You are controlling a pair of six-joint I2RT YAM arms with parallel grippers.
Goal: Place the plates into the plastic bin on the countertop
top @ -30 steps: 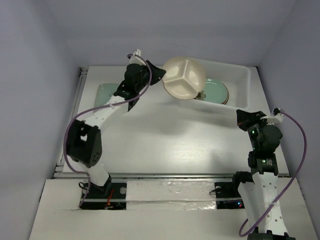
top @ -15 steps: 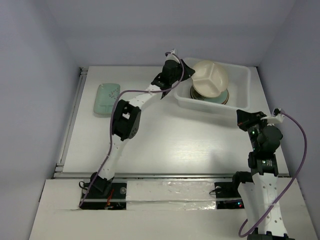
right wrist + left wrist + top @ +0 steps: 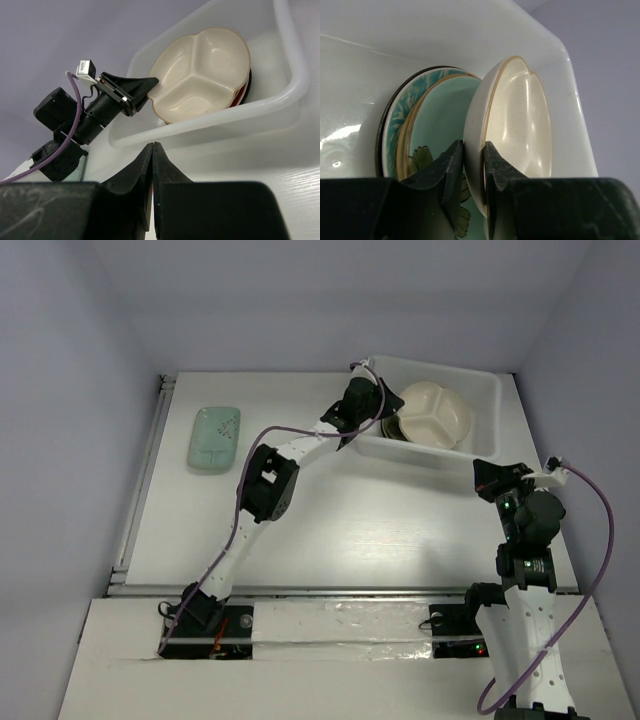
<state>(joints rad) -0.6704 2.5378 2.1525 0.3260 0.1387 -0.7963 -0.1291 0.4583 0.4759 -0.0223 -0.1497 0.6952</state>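
Cream divided round ceramic plate: tilted inside the bin, leaning over the stacked plates, pinched at its rim.
Left gripper: jaws narrow, clamped on the cream plate's rim, by the bin's left end.
Translucent white plastic bin: far-right corner of the white countertop.
Stacked plates: celadon green flowered plate uppermost, teal-patterned plate behind it; the rest hidden.
Mint rectangular dish: near the countertop's left edge, outside the bin.
Right gripper: jaws closed together, empty, near the countertop's right edge.
Risk: let go at this tilt, the cream plate would likely slide off the stacked plates and knock the bin wall; one finger may get trapped beneath it.
Writing: none legible.
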